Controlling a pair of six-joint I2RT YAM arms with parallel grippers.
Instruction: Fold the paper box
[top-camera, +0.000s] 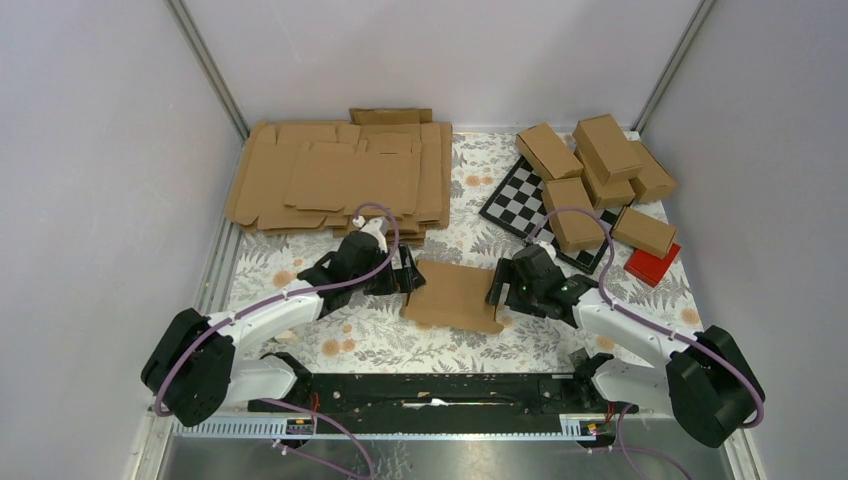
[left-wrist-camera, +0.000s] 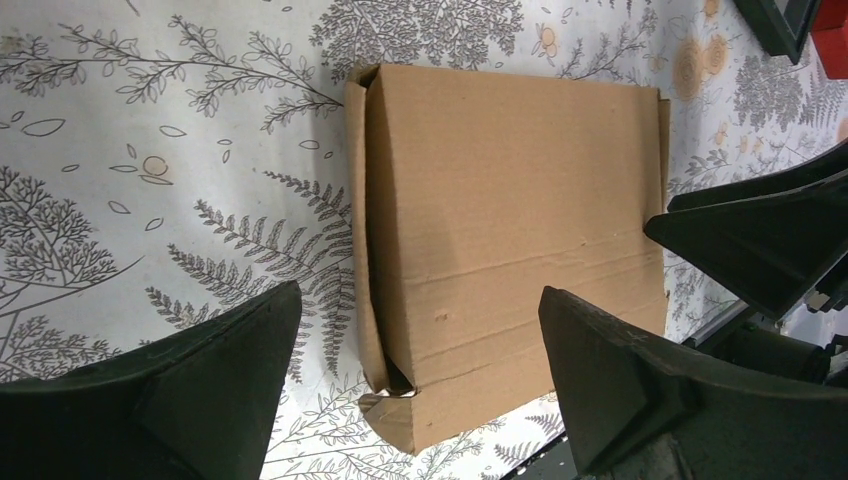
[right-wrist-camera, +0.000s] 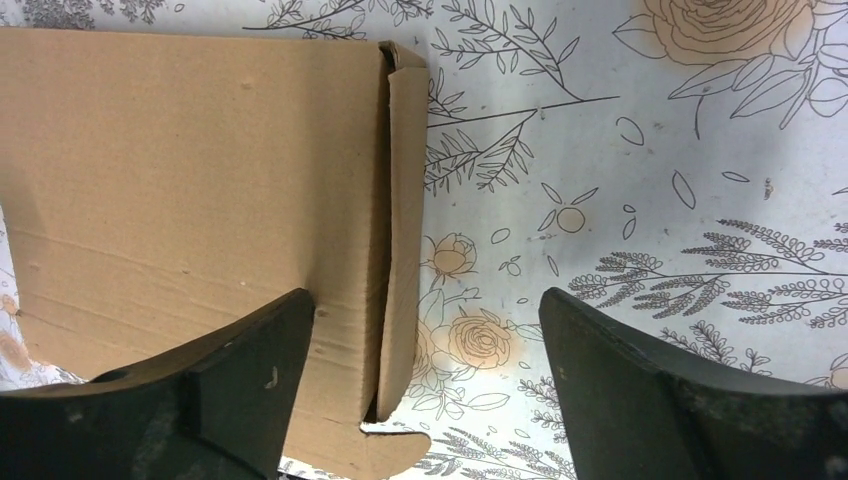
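One paper box (right-wrist-camera: 200, 170), partly cropped

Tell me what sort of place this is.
Probably an enclosed robot test cell set up for carton folding: plain grey walls close in a table, with a pile of flat cardboard blanks and a group of folded cartons at the back.

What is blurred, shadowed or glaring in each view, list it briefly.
Top external: even soft light, all sharp, no glare, faint shadows under the arms. Left wrist: paper box crisp, a soft shadow on the cloth along its left edge, left gripper fingers near-black. Right wrist: cardboard grain sharp, right gripper fingers dark, scuffed.
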